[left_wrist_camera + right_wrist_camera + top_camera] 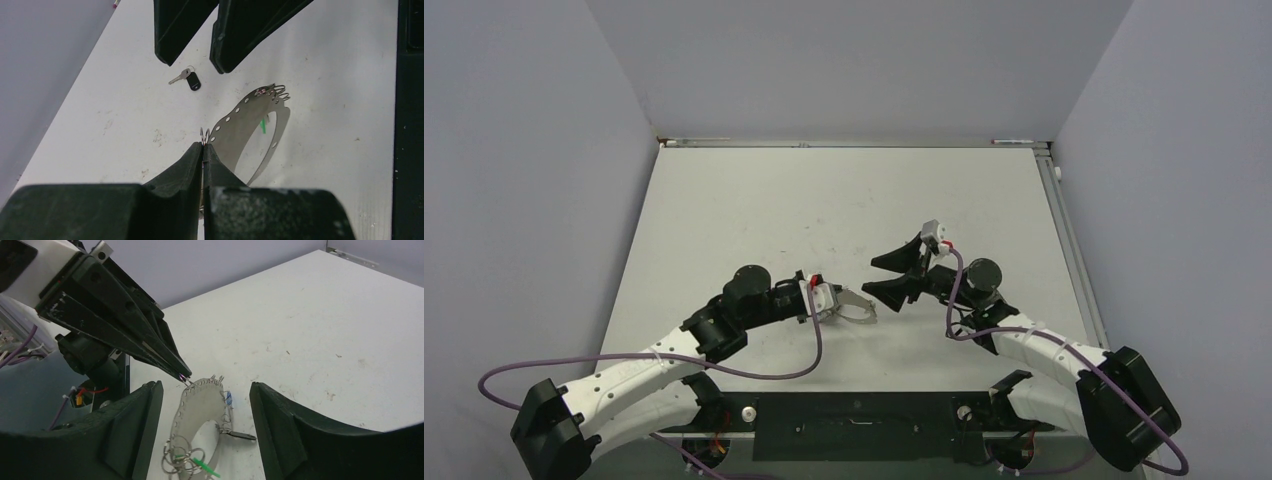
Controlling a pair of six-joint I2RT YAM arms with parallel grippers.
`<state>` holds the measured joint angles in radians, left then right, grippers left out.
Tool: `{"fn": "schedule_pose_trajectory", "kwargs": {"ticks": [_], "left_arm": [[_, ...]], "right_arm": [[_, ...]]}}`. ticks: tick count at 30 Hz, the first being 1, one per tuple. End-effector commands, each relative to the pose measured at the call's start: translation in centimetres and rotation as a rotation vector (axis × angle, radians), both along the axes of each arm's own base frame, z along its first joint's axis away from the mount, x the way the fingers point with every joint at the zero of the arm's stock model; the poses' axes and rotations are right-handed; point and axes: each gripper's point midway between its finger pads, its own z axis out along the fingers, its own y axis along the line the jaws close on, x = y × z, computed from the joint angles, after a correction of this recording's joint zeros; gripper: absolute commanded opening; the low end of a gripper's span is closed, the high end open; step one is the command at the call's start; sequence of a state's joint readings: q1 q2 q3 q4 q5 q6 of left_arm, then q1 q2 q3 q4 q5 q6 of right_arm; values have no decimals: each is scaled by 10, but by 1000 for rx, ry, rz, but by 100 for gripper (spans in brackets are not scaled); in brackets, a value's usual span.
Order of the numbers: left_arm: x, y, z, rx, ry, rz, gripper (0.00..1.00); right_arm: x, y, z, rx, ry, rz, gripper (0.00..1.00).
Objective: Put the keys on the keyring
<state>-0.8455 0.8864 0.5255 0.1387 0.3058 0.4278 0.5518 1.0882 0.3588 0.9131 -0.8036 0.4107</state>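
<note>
The keyring [235, 122] is a flat grey metal ring plate with holes round its rim, held on edge above the table. My left gripper [203, 146] is shut on a small split ring at its rim. It also shows in the top view [839, 302] and the right wrist view [182, 376]. A green key [206, 468] hangs among several split rings low on the plate [197, 407]. A blue key [229, 398] shows at its far rim. A black key [193, 80] lies loose on the table. My right gripper [206, 386] is open, its fingers short of the plate. The yellow key is out of view.
The right gripper's black fingers [167, 30] hang over the black key, just beyond the plate. The white table [824, 200] has grey walls on three sides. The arm bases and a black mounting bar [854, 425] sit along the near edge.
</note>
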Motion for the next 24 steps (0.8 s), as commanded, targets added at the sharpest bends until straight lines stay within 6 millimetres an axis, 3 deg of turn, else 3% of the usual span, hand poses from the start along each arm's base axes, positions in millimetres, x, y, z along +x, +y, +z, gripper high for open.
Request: {"fn": "schedule_pose_trajectory", "kwargs": {"ticks": [1,6,11,24], "left_arm": [[-5,-10,33,-91,-92,-57,0],[-8,-11,34,-92,-94,-74,0],[-6,-11,39,-118,-83,-52,0],[-13,-18,55,-205,-41,-80,0]], "right_arm": [[6,7,17,5,-79,7,65],[16,10,7,-20,-57,-19,62],[2,22,1,-37,-63,58,62],[-4,34,-4,-62,-60,104,60]]}}
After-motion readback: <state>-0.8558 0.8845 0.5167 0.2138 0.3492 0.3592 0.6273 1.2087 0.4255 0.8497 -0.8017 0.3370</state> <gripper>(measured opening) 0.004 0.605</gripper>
